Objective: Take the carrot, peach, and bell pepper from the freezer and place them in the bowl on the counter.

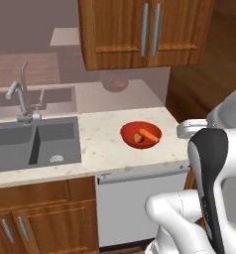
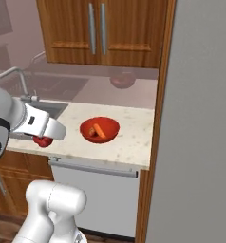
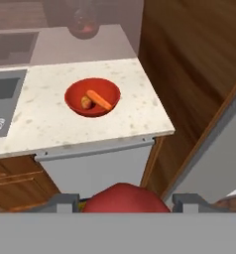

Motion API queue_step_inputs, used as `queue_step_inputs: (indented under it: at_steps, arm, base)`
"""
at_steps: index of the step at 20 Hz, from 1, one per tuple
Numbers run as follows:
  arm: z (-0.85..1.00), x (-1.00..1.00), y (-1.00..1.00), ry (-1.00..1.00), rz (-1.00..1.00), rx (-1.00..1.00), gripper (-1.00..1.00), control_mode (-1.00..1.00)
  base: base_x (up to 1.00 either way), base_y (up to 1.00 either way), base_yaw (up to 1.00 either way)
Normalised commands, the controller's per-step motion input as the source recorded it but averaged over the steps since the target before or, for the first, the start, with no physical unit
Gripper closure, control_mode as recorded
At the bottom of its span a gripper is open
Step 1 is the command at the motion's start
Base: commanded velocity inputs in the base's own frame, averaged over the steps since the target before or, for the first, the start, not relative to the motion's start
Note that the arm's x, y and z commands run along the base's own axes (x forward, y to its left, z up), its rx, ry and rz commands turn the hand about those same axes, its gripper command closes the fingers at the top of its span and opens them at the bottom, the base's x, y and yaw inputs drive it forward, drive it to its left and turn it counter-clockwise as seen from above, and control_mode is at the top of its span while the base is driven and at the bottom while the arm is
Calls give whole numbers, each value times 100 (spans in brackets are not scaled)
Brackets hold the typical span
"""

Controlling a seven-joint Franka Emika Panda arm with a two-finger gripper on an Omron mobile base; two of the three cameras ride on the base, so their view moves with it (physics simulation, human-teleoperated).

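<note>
You are looking at a task that is roughly two-thirds done. The freezer (image 2: 200,123) is standing as a tall grey slab at the right of the scene, and the beige counter (image 1: 100,144) is running from it to the dark double sink (image 1: 35,141) on the left. The red bowl (image 1: 141,134) is sitting on the counter toward its right end, and it is already holding the carrot (image 1: 149,134) and the peach (image 1: 138,138), lying just beside each other (the carrot on the right). The bell pepper (image 3: 125,199) is the one piece still left to deliver. In the hand view it is sitting between the two fingertips of the gripper (image 3: 125,203), whose jaws are standing partly apart, closed around it. You are carrying it near the counter's front edge, short of the bowl and to its left. What is remaining, by my reading, is bringing it over the bowl and letting go.
</note>
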Motion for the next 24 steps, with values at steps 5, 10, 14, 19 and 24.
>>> queue_step_inputs:
  at_steps: [5, 10, 14, 19, 24]
  arm:
    - [0, 0, 0, 0, 0, 0, 100, 100]
    - [0, 0, 0, 0, 0, 0, 100, 100]
    - [0, 0, 0, 0, 0, 0, 100, 100]
    - [0, 0, 0, 0, 0, 0, 100, 100]
    - [-46, 75, 13, 12, 0, 0, 100, -100]
  base:
    - [37, -29, 4]
    - [51, -2, 1]
    - [54, 0, 0]
    - [53, 0, 0]
    - [0, 0, 0]
